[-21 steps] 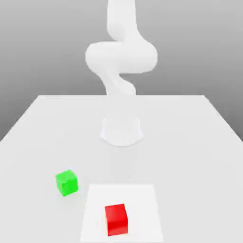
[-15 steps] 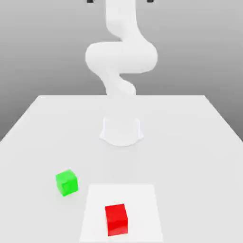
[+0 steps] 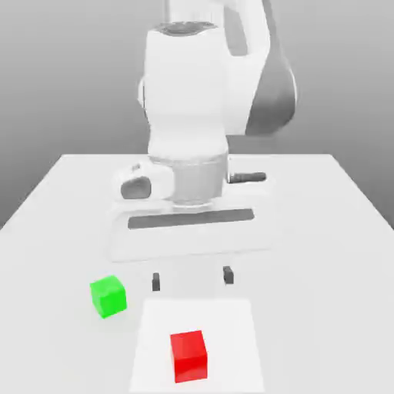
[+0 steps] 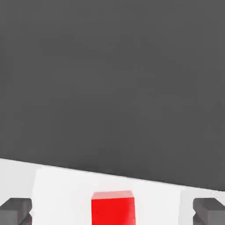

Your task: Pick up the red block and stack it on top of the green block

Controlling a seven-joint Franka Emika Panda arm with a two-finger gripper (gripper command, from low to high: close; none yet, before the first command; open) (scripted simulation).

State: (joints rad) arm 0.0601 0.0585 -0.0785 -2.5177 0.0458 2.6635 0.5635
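Gripper [image 3: 192, 281] jaws released, spread wide, empty, w/ red block [image 3: 189, 355] at its 6 o'clock on table [image 3: 323, 231]. Green block [image 3: 108, 295] at red's 10 o'clock, apart.

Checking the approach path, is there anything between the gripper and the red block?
Nothing: in the exterior view, bare white mat separates the open gripper from the red block; the green block sits off to the side.

Smooth matt red block [image 3: 189, 355], green block [image 3: 108, 295]; matt white table [image 3: 331, 231].
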